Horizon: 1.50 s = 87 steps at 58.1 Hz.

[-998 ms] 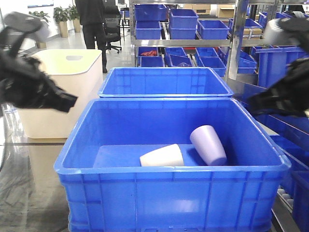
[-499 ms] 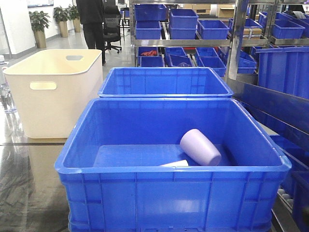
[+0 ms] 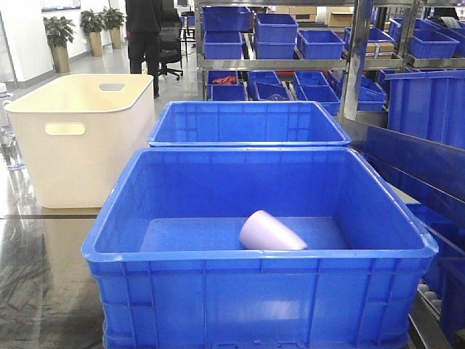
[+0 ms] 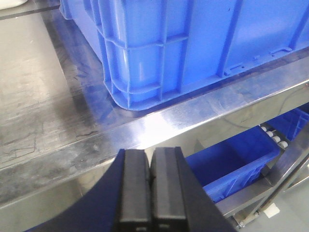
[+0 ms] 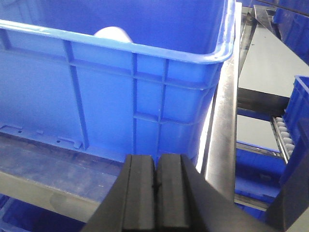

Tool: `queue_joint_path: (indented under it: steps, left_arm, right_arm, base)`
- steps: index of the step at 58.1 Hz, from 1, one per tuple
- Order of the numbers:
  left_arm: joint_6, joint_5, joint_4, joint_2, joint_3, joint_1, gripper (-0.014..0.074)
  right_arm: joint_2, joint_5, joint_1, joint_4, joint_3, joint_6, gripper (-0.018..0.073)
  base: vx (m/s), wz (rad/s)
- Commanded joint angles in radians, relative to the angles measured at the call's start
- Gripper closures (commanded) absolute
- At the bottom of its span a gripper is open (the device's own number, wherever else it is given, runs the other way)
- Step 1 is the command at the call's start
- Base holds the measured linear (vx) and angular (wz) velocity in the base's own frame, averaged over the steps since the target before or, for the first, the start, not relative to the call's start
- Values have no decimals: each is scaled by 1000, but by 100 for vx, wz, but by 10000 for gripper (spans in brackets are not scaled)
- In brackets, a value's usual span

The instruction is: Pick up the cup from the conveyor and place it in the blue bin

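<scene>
A pale lilac cup (image 3: 270, 231) lies on its side on the floor of the blue bin (image 3: 145, 256), near the front wall. In the right wrist view a pale rounded bit of a cup (image 5: 113, 34) peeks over the blue bin's rim (image 5: 145, 52). My left gripper (image 4: 150, 155) is shut with nothing in it, low in front of the bin's corner (image 4: 140, 63), over the steel table edge. My right gripper (image 5: 156, 162) is shut and empty too, below the bin's front wall. Neither arm shows in the front view. The conveyor shows at the right.
A second blue crate (image 3: 247, 123) stands behind the bin, with a cream tub (image 3: 80, 138) at its left. Shelves of smaller blue bins (image 3: 276, 33) fill the back. A steel rail (image 5: 223, 125) and small rollers (image 5: 282, 137) run at the right. A person (image 3: 145, 29) stands far back.
Both arms, seen at the sides earlier, have left the front view. The lilac cup has tumbled leftward onto its side. The white cup no longer shows.
</scene>
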Motion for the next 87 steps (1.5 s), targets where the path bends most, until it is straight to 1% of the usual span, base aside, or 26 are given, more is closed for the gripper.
queue_joint_path:
  steps: [1, 30, 35, 40, 44, 46, 49, 52, 54, 55, 58, 63, 67, 70, 74, 75, 77, 81, 87]
  left_arm:
    - [1, -59, -26, -1, -26, -5, 601]
    - [2, -59, -26, -1, -26, -5, 601]
    - [2, -60, -10, -1, -25, -5, 601]
    - [-3, -61, 42, -12, -25, -5, 601]
    - [-36, -66, 101, -51, -12, -5, 601]
    - [-63, -79, 145, -89, 6, -5, 601]
    - [-125, -113, 210, -142, 33, -5, 601]
    - [-194, -176, 291, -211, 90, -4, 601]
    - [-226, -206, 342, -258, 120, 0, 601]
    - [-260, -234, 380, -286, 158, 7, 601]
    - [-288, -276, 438, -365, 212, 29, 601]
    - [-279, -318, 477, -486, 306, 81, 601]
    - [-278, -354, 479, -579, 383, 136, 601]
    - [-283, -357, 472, -638, 421, 171, 601]
    - [-315, -392, 467, -621, 463, 214, 601]
    - [-338, -383, 467, -620, 465, 226, 601]
    - [-349, -363, 472, -620, 463, 241, 601]
    - [-338, -377, 474, -620, 463, 255, 601]
    - [-331, -404, 473, -620, 462, 256, 601]
  right_arm:
    - [-4, -85, -3, 2, -28, -1, 568]
    - [-4, -85, -3, 1, -28, -1, 568]
    - [-4, -85, -3, 1, -28, -1, 568]
    - [-4, -85, -3, 1, -28, -2, 568]
    - [-4, -84, -3, 1, -28, -2, 568]
    - [-4, -84, -3, 1, -28, -2, 568]
    - [-4, -84, -3, 1, -28, -2, 568]
    - [-4, -84, -3, 1, -28, -2, 568]
    - [-4, -84, -3, 1, -28, -2, 568]
    - [-4, -84, -3, 1, -28, -2, 568]
    - [-4, -84, -3, 1, -28, -2, 568]
    - [-4, -84, -3, 1, -28, -2, 568]
    - [-4, -84, -3, 1, -28, -2, 568]
    - [-4, -84, -3, 1, -28, -2, 568]
    - [-4, -80, -3, 1, -28, -2, 568]
    - [-4, -79, -3, 1, -28, -2, 568]
    - [-4, -77, -3, 1, -28, -2, 568]
    - [-3, -71, -3, 1, -28, -2, 568]
    - [-3, -71, -3, 1, -28, -2, 568]
  base:
    - [0, 0]
    - [0, 0]
    - [0, 0]
    - [0, 0]
    - [0, 0]
    - [0, 0]
    - [0, 0]
    - [0, 0]
    - [0, 0]
    - [0, 0]
    - [0, 0]
    - [0, 0]
    - [0, 0]
    - [0, 0]
    - [0, 0]
    - [0, 0]
    - [0, 1]
    - [0, 0]
    - [0, 0]
